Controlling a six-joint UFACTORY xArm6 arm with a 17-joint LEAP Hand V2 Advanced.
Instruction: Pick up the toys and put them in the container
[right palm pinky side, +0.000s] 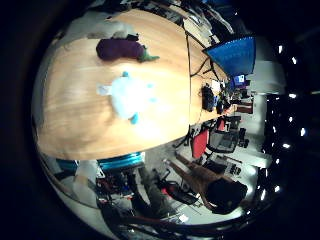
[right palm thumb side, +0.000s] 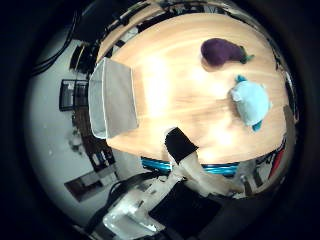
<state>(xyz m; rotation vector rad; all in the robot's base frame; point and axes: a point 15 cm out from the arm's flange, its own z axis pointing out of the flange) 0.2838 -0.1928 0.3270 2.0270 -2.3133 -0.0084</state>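
Lying on the light wooden table (right palm thumb side: 170, 65), the pale blue plush toy with teal limbs (right palm thumb side: 250, 102) sits just beside the purple plush eggplant with a green stem (right palm thumb side: 222, 51). Well apart from both, near the table's edge, stands the grey rectangular fabric container (right palm thumb side: 112, 97). One finger of the white-and-black hand (right palm thumb side: 182, 155) reaches out straight; whether the rest is spread or curled cannot be told.

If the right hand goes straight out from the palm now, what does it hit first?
Probably the light blue plush toy. It sits about in line, though depth is hard to judge. The purple eggplant toy lies further off.
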